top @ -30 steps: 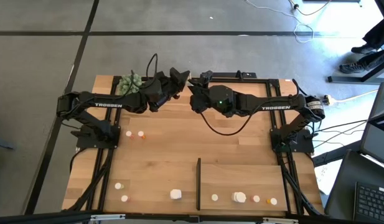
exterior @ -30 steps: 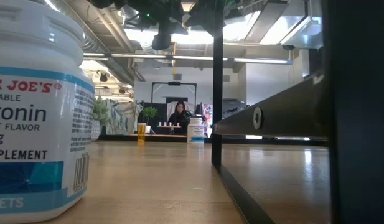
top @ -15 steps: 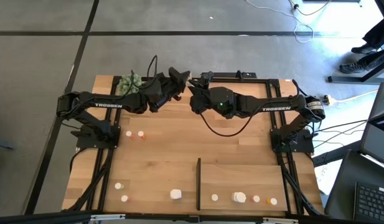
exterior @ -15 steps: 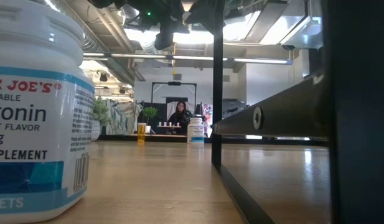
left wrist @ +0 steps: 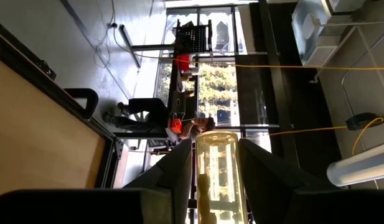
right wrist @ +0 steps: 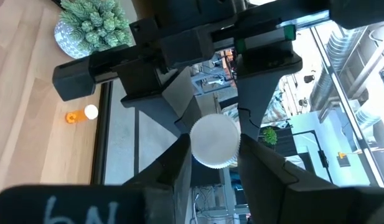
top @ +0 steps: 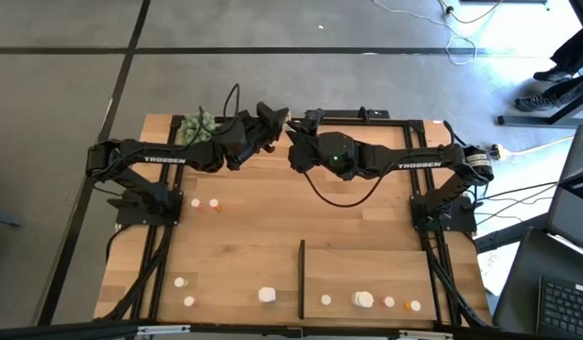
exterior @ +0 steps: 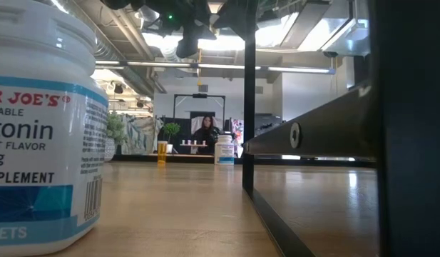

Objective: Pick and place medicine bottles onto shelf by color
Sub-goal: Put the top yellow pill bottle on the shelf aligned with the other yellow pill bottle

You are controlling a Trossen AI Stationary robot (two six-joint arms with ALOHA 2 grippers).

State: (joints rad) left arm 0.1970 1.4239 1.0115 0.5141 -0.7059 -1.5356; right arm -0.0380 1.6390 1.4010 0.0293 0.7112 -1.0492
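My two grippers meet high above the table's far edge, left [top: 275, 121] and right [top: 293, 144], both shut on one small orange bottle with a white cap. The left wrist view shows its clear amber body [left wrist: 218, 168]; the right wrist view shows its cap [right wrist: 213, 140]. The light-wood shelf [top: 367, 269] with its black strip [top: 301, 279] lies at the near right, with several small bottles standing on it, such as a chunky white one [top: 364, 299]. Other bottles stand on the table at the near left [top: 266, 295] and the left [top: 196, 202]. My left gripper pinches the bottle's amber body [left wrist: 207, 177] between its two fingers [left wrist: 178, 171], which lie on opposite sides. The bottle is lifted clear of the table. My right gripper pinches the bottle's white cap [right wrist: 204, 149] between its two fingers [right wrist: 177, 163], coming from the side opposite the left gripper.
A green spiky plant ball [top: 198, 127] sits at the far left corner. An orange bottle [top: 215, 202] stands beside the white one on the left. In the low view a large white bottle [exterior: 41, 121] stands close by. A person [exterior: 205, 132] sits in the room beyond.
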